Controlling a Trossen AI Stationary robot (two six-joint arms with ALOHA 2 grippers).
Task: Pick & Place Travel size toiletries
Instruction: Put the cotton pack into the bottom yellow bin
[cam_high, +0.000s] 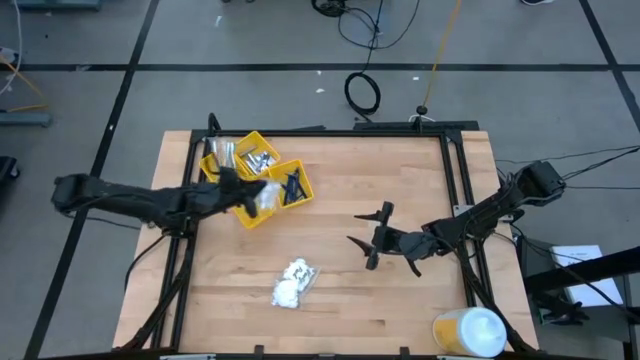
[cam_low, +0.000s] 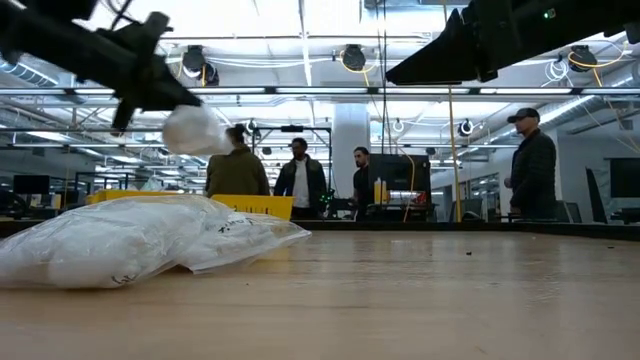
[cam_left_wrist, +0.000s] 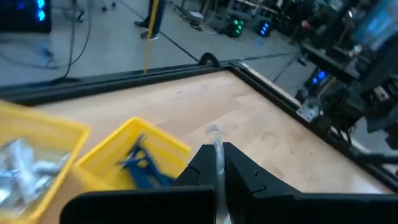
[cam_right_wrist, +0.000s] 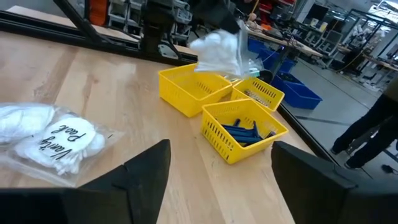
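My left gripper (cam_high: 243, 190) is shut on a small clear bag of white fluffy lumps (cam_right_wrist: 217, 53) and holds it above the yellow compartment tray (cam_high: 222, 187). One tray compartment holds dark blue sticks (cam_right_wrist: 245, 132), another silvery packets (cam_left_wrist: 25, 165). More clear bags of white lumps (cam_high: 293, 283) lie flat on the wood nearer the front edge. My right gripper (cam_high: 373, 238) hovers open above bare wood right of centre, touching nothing. My left gripper pinches a thin clear edge of the bag (cam_left_wrist: 216, 144) between its two shut fingers. The fingers reach nearly level from the table's left side. The bag's bulk (cam_low: 195, 130) hangs below and beyond the fingertips, clear of the tray.
A large white-and-yellow round container (cam_high: 468, 332) stands at the near right corner. A black frame rail (cam_high: 330, 131) runs round the tabletop. Bare wood lies between the tray and my right gripper. Several people (cam_low: 300, 180) stand in the room beyond the table.
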